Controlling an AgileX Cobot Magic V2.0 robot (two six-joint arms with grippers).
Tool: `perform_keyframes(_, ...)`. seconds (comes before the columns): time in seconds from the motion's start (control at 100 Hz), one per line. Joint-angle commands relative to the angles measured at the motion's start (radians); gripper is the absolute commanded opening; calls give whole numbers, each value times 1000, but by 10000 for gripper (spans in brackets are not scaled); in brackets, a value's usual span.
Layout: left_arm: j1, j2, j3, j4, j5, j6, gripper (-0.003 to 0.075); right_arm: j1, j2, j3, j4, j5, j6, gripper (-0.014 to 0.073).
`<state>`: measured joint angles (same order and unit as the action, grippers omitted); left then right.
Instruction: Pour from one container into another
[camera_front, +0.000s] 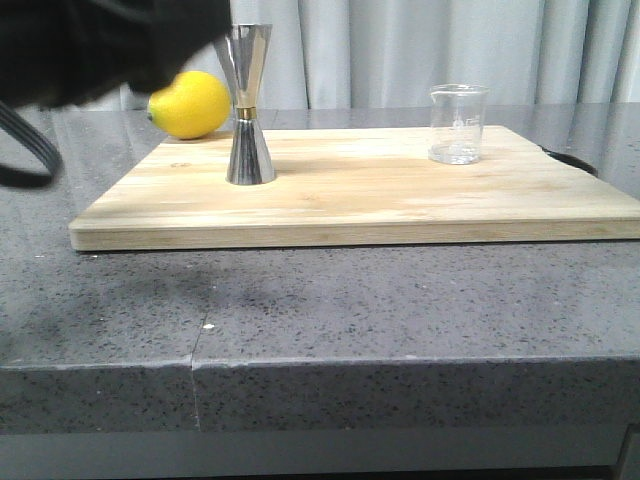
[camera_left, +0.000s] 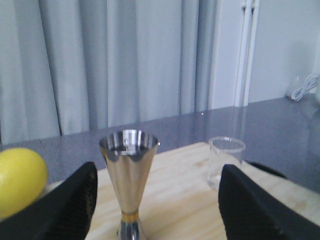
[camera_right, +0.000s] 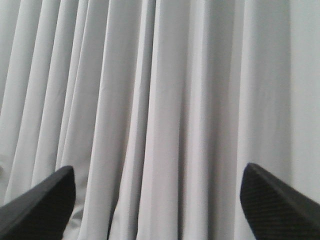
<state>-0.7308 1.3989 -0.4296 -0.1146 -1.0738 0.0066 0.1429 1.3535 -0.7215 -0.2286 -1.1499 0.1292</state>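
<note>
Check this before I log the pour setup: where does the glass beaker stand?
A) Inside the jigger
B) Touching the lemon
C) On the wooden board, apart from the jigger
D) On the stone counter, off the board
C: the beaker stands upright on the wooden board, with bare wood between it and the jigger.

A board (camera_front: 360, 200) lies on the table (camera_front: 320, 300). On the board, the jigger (camera_front: 249, 105) stands upright toward its left and the beaker (camera_front: 458, 124) upright toward its right, well apart. The lemon (camera_front: 190, 104) sits on the board's back left corner, just left of the jigger. A curtain (camera_front: 420, 50) hangs behind the table.
</note>
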Motion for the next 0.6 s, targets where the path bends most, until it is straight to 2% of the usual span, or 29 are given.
perform_keyframes(0.0,-8,-119,-13,-39,-38,42,474,-36,-74,-20,30,-31,-12,604)
perform_keyframes(0.1,-8,-256,-13,-139,24,148,474,-74,-155,-20,51,93,-22,604)
perform_keyframes(0.2,-8,-422,-31,-257,110,246,474,-111,-268,-20,58,281,-26,603)
perform_keyframes(0.34,-8,-636,-102,-444,311,465,468,-131,-442,-20,58,510,-148,601)
perform_keyframes(0.45,-8,-772,-156,-564,420,601,396,-132,-571,-20,58,655,-169,601)
perform_keyframes(0.51,-8,-829,-171,-574,452,635,353,-132,-635,-20,58,744,-169,601)
perform_keyframes(0.59,-8,-900,-183,-574,498,665,256,-132,-726,-20,58,867,-169,601)
